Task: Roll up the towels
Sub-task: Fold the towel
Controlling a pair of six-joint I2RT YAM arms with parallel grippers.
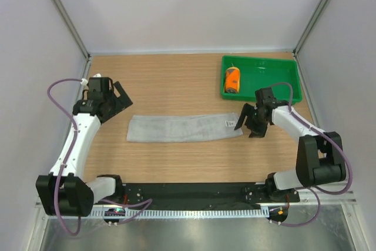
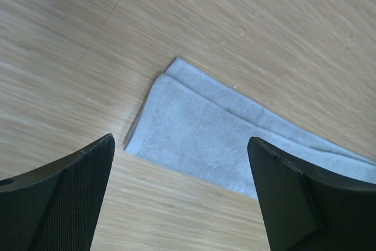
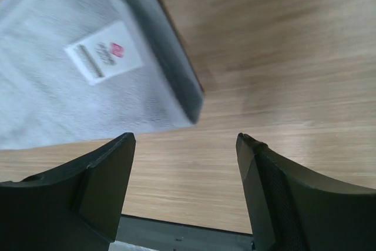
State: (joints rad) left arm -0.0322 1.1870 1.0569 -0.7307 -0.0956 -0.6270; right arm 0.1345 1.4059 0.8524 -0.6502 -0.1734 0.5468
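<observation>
Lying flat across the middle of the worktop [image 1: 176, 77], the grey towel [image 1: 185, 127] is folded into a long strip that runs left to right. A small white label [image 3: 103, 57] is sewn near its right end. The label carries a tiny red mark and some grey print, too small and blurred to read.

The strip's right corner shows a thick, dark folded edge. At the left end two stacked layers are slightly offset from each other.

The right tool [image 1: 247, 129] is released and spread wide. It hangs over bare wood just beside that right corner, grasping nothing. The left tool [image 1: 122, 99] is also released and spread wide. It sits off the strip's left end, apart from the cloth, with bare wood between them.

The orange towel [image 1: 232, 79] sits as a tight roll in the left part of the green tray [image 1: 276, 80], at the far right of the worktop.

Open wood stretches from the grey strip to the far wall and left of the tray. A narrower band lies between the strip and the black rail [image 1: 194, 191] at the near edge.
</observation>
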